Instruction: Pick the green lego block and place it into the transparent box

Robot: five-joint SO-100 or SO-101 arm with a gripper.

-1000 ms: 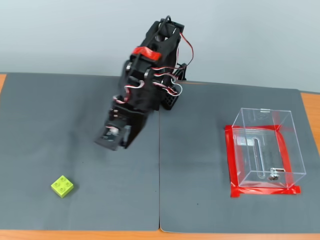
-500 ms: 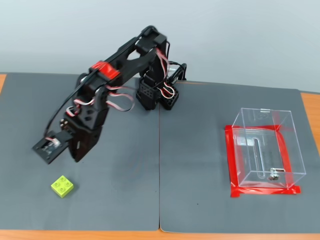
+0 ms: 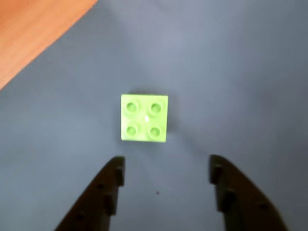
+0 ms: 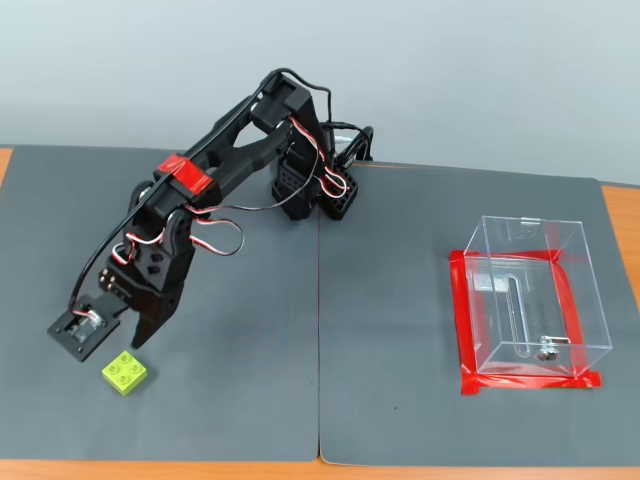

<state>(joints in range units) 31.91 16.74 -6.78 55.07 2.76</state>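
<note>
Two tool (image 3: 164,172) fingers only partly open, empty, near the green lego block (image 3: 144,118).

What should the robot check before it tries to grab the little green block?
1. Tool open? Nearly ok: in the wrist view the tool has its two fingers only partly open.
2. Block in line with the tool? Nearly ok: the green lego block sits ahead of the gap, a bit toward the left finger in the wrist view.
3. Block easy to grip? Ok: it lies flat, studs up, edges roughly square to the fingers.
4. Fingers down around the block? Not ok: the block is beyond the fingertips, not between them.
5. Space around the block clear? Ok: only the grey mat shows beside it.
6. Box ready? Ok: the transparent box stands open and empty.
</note>
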